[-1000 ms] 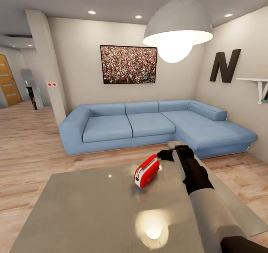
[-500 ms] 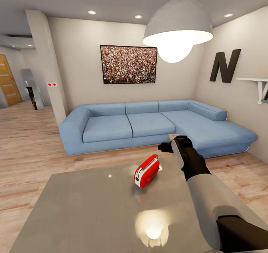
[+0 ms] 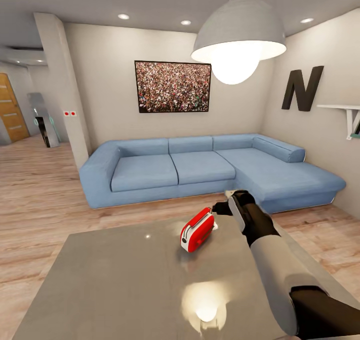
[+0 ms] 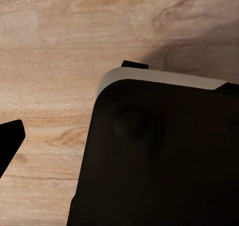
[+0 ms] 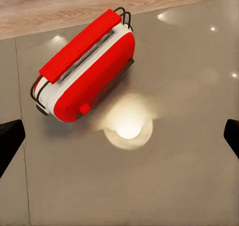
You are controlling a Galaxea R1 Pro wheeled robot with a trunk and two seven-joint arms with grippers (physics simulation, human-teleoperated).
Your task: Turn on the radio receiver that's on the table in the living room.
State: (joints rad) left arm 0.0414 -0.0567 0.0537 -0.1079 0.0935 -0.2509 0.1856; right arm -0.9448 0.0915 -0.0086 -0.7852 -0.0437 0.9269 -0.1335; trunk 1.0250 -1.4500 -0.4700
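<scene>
Head view: the radio receiver (image 3: 197, 230) stands on the far half of the table (image 3: 115, 285), a glossy grey top that mirrors the pendant lamp (image 3: 239, 37) hanging above it. The right arm reaches forward over the table's right side, and the right gripper (image 3: 223, 208) hangs just beyond and to the right of the radio receiver, near its red handle; whether it touches cannot be told from here. Behind the table the living room shows a blue L-shaped sofa (image 3: 200, 170) on a light plank floor (image 3: 35, 200), a framed crowd photo (image 3: 172, 86) and a black letter N (image 3: 302, 88) on the beige walls. Left wrist view: a dark rounded body of the robot (image 4: 159, 161) over the plank floor; one dark fingertip (image 4: 9, 143) of the left gripper shows at the frame edge (the state of this gripper cannot be told). Right wrist view: the radio receiver lies below the camera, tilted, handle uppermost, on the reflective table. The two fingertips (image 5: 10, 138) sit at opposite frame edges, well apart and holding nothing.
</scene>
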